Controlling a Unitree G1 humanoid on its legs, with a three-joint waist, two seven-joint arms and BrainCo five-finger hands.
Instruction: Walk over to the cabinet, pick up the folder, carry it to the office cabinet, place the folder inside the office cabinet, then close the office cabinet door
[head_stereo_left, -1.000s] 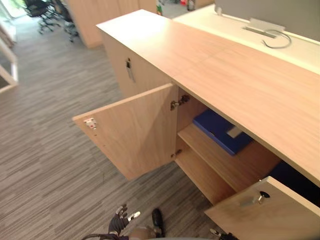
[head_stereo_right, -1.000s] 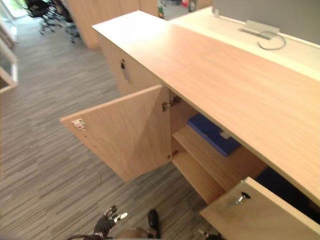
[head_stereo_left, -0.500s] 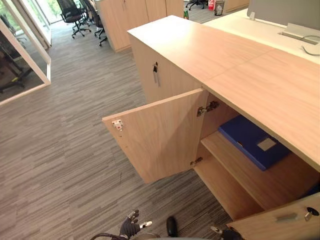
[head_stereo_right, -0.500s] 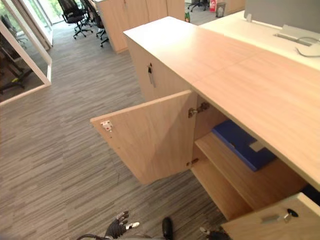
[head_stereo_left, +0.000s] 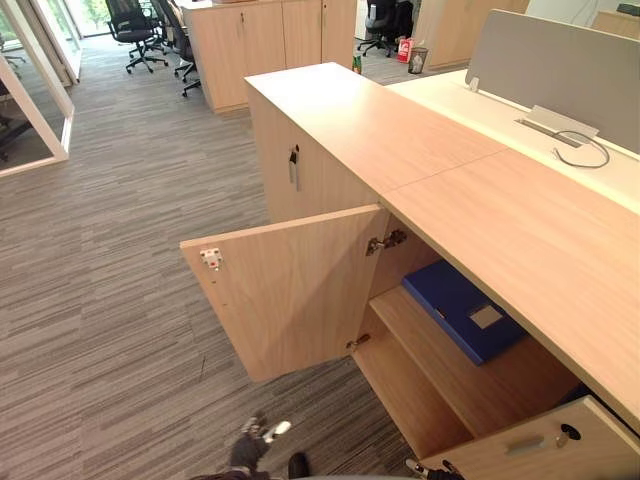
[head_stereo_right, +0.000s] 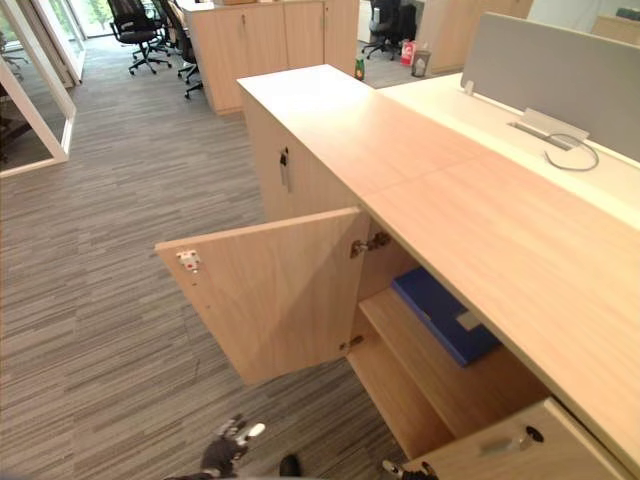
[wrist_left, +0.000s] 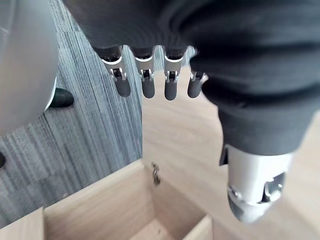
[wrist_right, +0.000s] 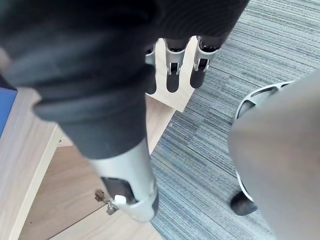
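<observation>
View has swung over the last second, but that's me moving, not the furniture: the cabinet (head_stereo_left: 430, 150) sits where it was. Both doors still open: left door (head_stereo_left: 290, 290) swung wide, ahead of my left hand (wrist_left: 148, 82); right door (head_stereo_left: 540, 450) ajar, close beside my right hand (wrist_right: 172, 80). Folder (head_stereo_left: 455, 305) hasn't budged, flat on the shelf (head_stereo_left: 450, 370) inside, up and ahead of my right hand, well apart from both hands. Left hand hangs low, fingers straight, holding nothing; right hand the same, loose and empty. My read: placing is done, only the door closing is left. Left door needs the longer swing, so I'd reach for its outer edge first.
</observation>
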